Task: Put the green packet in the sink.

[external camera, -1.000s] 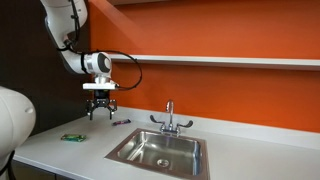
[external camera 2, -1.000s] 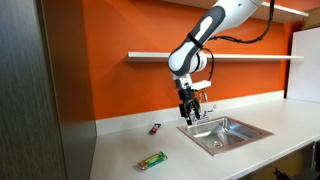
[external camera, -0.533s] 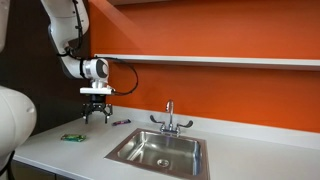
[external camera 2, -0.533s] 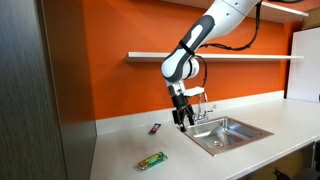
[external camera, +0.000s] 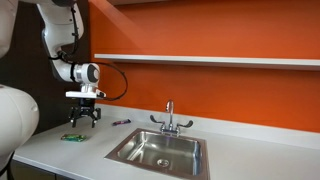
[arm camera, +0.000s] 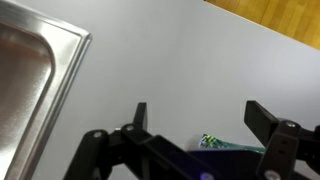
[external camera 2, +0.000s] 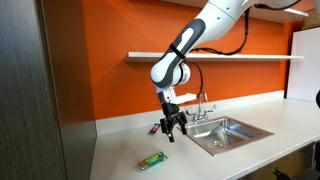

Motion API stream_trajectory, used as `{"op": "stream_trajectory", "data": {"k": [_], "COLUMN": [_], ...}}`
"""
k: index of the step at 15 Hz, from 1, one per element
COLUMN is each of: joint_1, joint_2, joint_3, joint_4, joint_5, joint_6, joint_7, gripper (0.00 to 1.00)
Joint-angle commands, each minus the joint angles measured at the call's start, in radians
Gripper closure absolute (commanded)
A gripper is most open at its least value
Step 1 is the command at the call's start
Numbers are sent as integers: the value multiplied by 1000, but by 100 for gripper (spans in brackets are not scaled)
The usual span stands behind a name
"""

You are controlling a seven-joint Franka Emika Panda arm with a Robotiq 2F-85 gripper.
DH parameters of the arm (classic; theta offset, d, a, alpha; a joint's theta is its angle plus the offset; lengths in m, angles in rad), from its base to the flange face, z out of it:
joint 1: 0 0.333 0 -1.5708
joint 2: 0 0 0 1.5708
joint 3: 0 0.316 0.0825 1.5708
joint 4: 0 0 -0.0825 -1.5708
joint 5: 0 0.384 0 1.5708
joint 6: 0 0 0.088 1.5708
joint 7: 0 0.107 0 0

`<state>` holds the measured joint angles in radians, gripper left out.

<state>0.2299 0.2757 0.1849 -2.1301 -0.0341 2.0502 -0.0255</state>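
The green packet (external camera: 71,137) lies flat on the white counter, shown in both exterior views (external camera 2: 152,160); in the wrist view only its end (arm camera: 212,142) peeks out behind the gripper body. My gripper (external camera: 83,121) hangs open and empty above the counter, up and to the side of the packet; it also shows in an exterior view (external camera 2: 171,132) and the wrist view (arm camera: 196,112). The stainless steel sink (external camera: 160,150) with its chrome faucet (external camera: 169,118) is set in the counter away from the packet, also visible in an exterior view (external camera 2: 228,130) and at the wrist view's left edge (arm camera: 30,80).
A small thin purple object (external camera: 120,123) lies on the counter near the orange wall, also in an exterior view (external camera 2: 155,128). A shelf (external camera: 200,60) runs along the wall above. A dark cabinet panel (external camera 2: 45,100) stands at the counter's end.
My gripper has moved away from the sink toward the green packet and come lower. The packet and the purple object have not moved.
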Motion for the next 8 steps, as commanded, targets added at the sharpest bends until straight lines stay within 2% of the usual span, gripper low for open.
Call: {"op": "stream_trajectory", "data": {"k": [1, 8], "joint_1": [42, 109], "joint_2": [62, 197], "joint_3": [27, 24], "joint_4": [73, 181], "joint_5": [39, 37], "joint_6": [23, 72], "joint_7": [124, 239], "gripper": [0, 0]}}
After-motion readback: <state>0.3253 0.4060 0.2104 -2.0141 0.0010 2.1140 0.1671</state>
